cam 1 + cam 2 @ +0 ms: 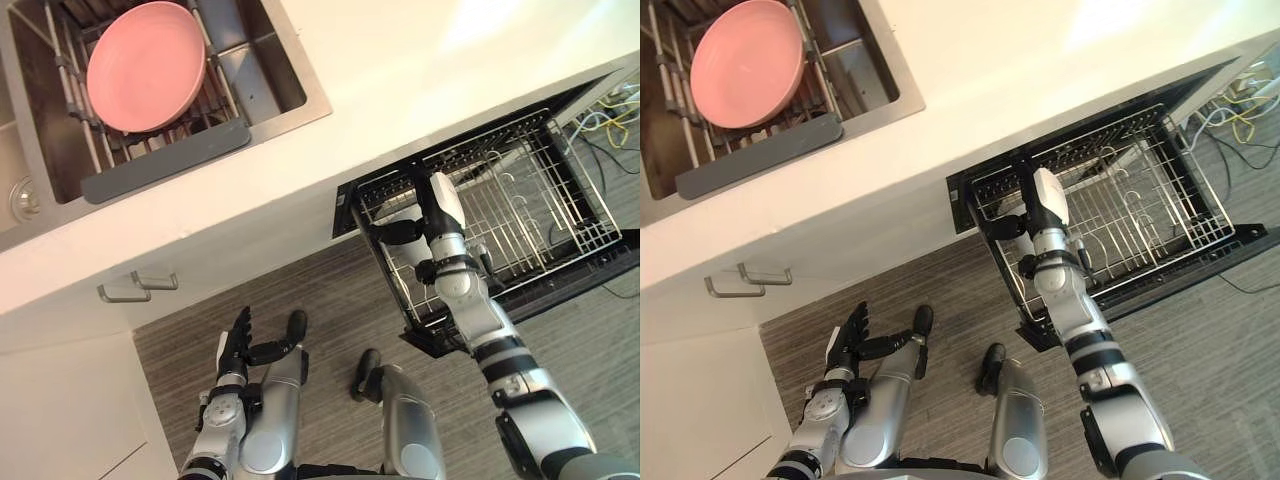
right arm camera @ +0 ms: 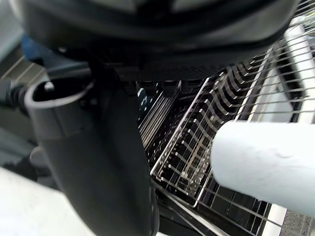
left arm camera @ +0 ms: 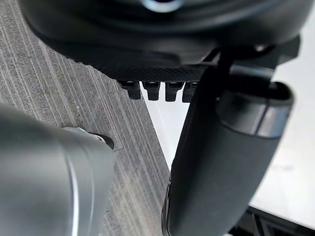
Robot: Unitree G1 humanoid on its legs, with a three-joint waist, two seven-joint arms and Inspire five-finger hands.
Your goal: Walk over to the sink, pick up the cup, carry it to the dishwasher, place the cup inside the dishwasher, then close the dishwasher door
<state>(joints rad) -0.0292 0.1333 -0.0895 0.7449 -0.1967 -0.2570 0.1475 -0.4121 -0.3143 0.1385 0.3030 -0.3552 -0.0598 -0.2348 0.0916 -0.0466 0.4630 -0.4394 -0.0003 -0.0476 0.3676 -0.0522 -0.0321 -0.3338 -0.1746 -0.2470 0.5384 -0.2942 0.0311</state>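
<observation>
right arm is stretched out over the open dishwasher (image 1: pixel 347 205). its wire rack (image 1: pixel 540 190) is drawn out above the dropped door (image 1: pixel 570 280). the right robot hand (image 2: pixel 98 162) is over the back left part of that rack, fingers straight and thumb stuck out to the side, so it's spread and pinching nothing.

now the cup (image 2: pixel 261 162): in the right wrist view it's a pale, round-ended cylinder close beside the robot hand. it sits on the thumb's side of the fingers, below the thumb, with the rack's wires and tines running underneath. it is not between thumb and fingers. i can't tell whether it rests on the wires or touches the hand.

down low, the left robot hand (image 1: pixel 238 345) hangs over the grey wood-grain floor (image 1: pixel 330 290). it's in front of the white cupboard, fingers straight and together, thumb held out, holding nothing.

up on the white worktop (image 1: pixel 420 70), the steel sink (image 1: pixel 300 95) sits well away from the dishwasher, towards the robot's left. inside it a pink plate (image 1: pixel 147 65) lies on a wire drainer (image 1: pixel 65 75) with a dark grey front edge. two metal handles (image 1: pixel 138 287) show on the cupboard front just below the worktop's edge.
</observation>
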